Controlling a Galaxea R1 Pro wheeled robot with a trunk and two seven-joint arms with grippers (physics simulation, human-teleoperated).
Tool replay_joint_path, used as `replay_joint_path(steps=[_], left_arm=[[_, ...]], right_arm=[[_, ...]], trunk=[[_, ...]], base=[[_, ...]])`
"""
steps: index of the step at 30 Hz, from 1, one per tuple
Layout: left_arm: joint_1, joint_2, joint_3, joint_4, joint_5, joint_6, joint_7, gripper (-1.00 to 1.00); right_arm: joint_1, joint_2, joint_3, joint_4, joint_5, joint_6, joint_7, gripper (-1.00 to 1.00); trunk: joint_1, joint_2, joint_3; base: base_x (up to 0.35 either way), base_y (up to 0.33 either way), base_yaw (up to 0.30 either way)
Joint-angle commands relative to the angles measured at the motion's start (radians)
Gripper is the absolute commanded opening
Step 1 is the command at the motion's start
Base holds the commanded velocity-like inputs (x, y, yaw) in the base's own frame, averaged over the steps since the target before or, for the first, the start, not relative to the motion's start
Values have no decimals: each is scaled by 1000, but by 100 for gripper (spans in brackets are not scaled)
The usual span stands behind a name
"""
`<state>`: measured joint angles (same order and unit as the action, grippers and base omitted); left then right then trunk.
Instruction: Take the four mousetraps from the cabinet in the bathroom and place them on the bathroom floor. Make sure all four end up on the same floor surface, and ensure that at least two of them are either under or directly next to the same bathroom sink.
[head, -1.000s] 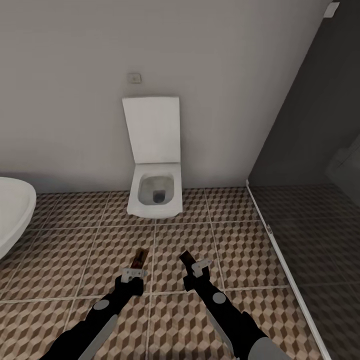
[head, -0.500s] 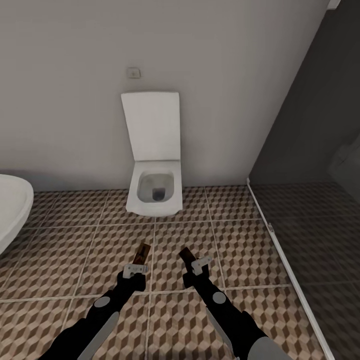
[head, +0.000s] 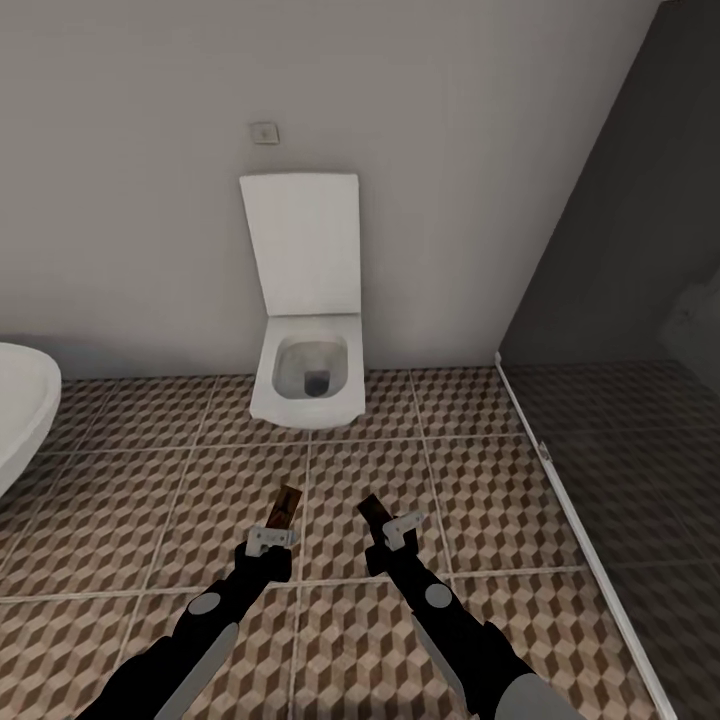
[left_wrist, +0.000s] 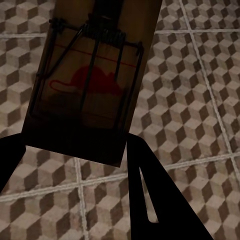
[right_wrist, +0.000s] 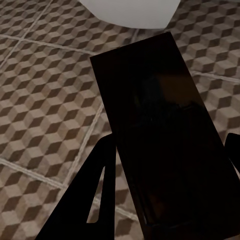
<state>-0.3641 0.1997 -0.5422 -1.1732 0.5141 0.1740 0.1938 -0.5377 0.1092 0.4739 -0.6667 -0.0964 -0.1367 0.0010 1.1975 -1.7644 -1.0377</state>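
The view has sunk lower; each end effector grips a flat wooden mousetrap.

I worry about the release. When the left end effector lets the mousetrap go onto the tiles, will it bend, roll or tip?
Probably not bend: the mousetrap looks like a rigid flat board. Rolling seems unlikely, since it is a flat rectangle. It seems light, as the left end effector holds it by one end above the tiled floor. The wire parts could perhaps snap if jolted.

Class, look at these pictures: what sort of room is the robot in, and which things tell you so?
A bathroom, almost certainly. A white toilet with its lid up stands against the wall, the curved rim of a white tub or basin shows nearby, and the cube-patterned tiled floor meets a glass partition.
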Motion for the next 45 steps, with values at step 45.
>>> replay_joint_path(steps=[45], left_arm=[[-1, 1, -4, 0, 6, 7, 9, -100]], right_arm=[[-1, 6, 6, -2, -11, -1, -102, -100]], trunk=[[173, -316, -142]], base=[[0, 0, 0]])
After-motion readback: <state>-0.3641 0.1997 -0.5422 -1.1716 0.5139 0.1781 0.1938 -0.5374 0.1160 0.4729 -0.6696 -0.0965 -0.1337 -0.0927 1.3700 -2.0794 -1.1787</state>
